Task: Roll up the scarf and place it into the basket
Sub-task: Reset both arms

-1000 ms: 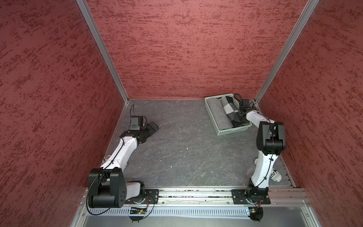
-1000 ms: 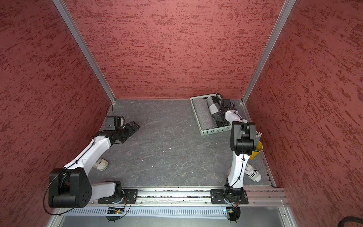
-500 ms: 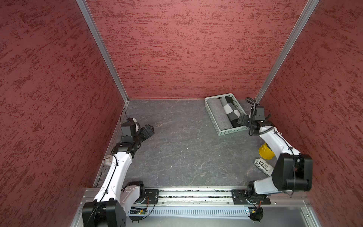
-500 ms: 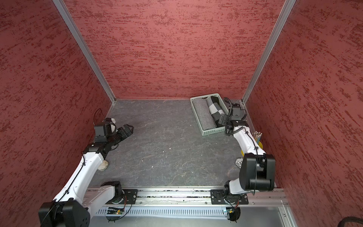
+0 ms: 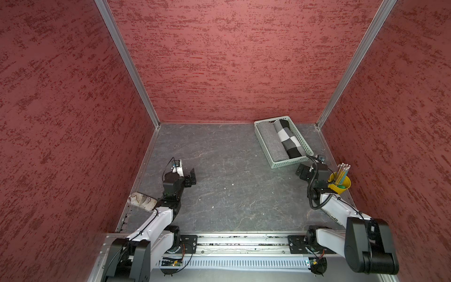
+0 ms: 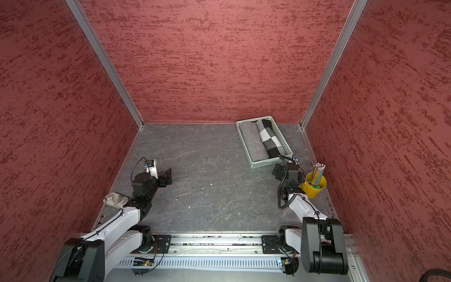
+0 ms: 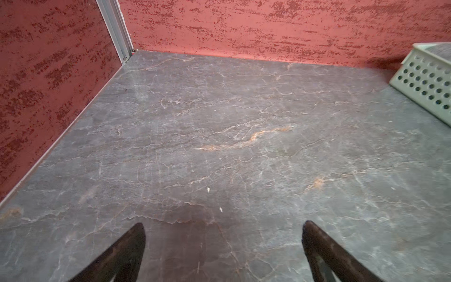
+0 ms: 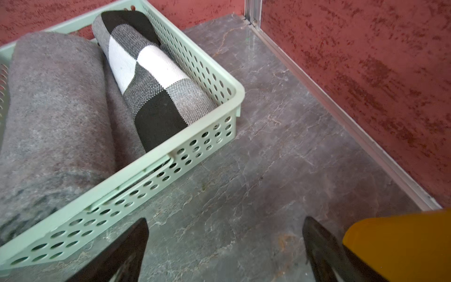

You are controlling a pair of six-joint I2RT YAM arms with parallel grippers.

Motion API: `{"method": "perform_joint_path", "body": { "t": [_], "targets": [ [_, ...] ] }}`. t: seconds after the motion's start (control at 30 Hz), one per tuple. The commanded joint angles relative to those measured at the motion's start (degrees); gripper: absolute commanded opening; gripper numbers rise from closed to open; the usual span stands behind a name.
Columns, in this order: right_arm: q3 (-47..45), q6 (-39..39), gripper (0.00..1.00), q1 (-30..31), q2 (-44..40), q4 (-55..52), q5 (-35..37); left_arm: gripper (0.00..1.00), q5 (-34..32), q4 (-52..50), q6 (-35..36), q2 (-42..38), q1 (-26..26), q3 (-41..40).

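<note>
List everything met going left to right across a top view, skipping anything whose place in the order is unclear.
In a top view: crumpled pale cloth → left gripper → gray roll in the basket → checkered scarf roll beside it → yellow pencil cup.

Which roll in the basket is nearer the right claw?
The black-and-white checked roll; the plain grey roll lies on its far side, away from the right claw.
</note>
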Motion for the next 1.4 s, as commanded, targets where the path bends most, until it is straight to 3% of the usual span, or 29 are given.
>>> {"method": "perform_joint_path", "body": {
  "t": [0.0, 0.1, 0.3, 0.43, 0.53, 0.6, 0.7, 0.73, 0.83, 0.87, 0.9, 0.93, 1.37],
  "targets": [
    [-5.22, -5.22, 0.99, 0.48, 1.24, 22.96, 1.9, 0.99, 3.83, 17.11, 3.46, 6.77, 3.71, 1.28],
    [-7.12, -7.1, 0.99, 0.77, 2.14, 29.67, 1.23, 1.0, 7.07, 22.07, 3.49, 12.05, 5.5, 2.83],
    [-6.37, -8.56, 0.99, 1.0, 7.69, 37.57, -0.55, 0.99, 10.86, 10.83, 2.95, 16.67, 6.99, 11.08],
    [-6.84, -8.35, 0.99, 1.0, 14.32, 46.79, -3.23, 1.0, 14.16, 19.67, -1.61, 15.5, 7.36, 6.56],
    [-7.4, -8.98, 0.99, 1.17, 22.04, 55.16, -3.94, 1.0, 11.88, 21.71, 1.86, 16.31, 4.95, 5.88],
    [-6.6, -8.98, 0.99, 1.16, 20.56, 50.77, -4.99, 0.99, 13.27, 24.97, 0.76, 19.97, 6.22, 6.19],
    [-7.09, -9.54, 0.99, 1.2, 21.05, 52.59, -6.07, 1.0, 14.71, 37.85, 1.15, 30.01, 6.1, 5.34],
    [-7.36, -9.75, 0.99, 1.19, 21.53, 53.81, -6.44, 1.0, 15.48, 28.68, 1.55, 27.28, 6.3, 7.48],
    [-5.7, -9.83, 0.99, 1.2, 21.29, 50.61, -6.7, 0.99, 14.44, 23.38, 0.42, 28.07, 6.77, 10.83],
    [-4.02, -9.56, 0.99, 1.15, 21.23, 47.18, -6.23, 0.99, 13.77, 26.81, 0.4, 28.92, 6.49, 10.19],
    [-3.87, -9.43, 0.99, 0.98, 21.17, 46.72, -6.61, 1.0, 13.5, 23.12, 0.55, 27.9, 6.28, 10.87],
    [-4.02, -9.43, 0.99, 1.02, 21.32, 47.25, -6.69, 1.0, 12.74, 26.35, 0.76, 28.91, 5.97, 10.35],
    [-3.86, -9.53, 0.99, 0.69, 21.24, 46.76, -8.09, 0.99, 10.12, 25.27, 1.28, 28.44, 4.68, 10.45]
  ]
}}
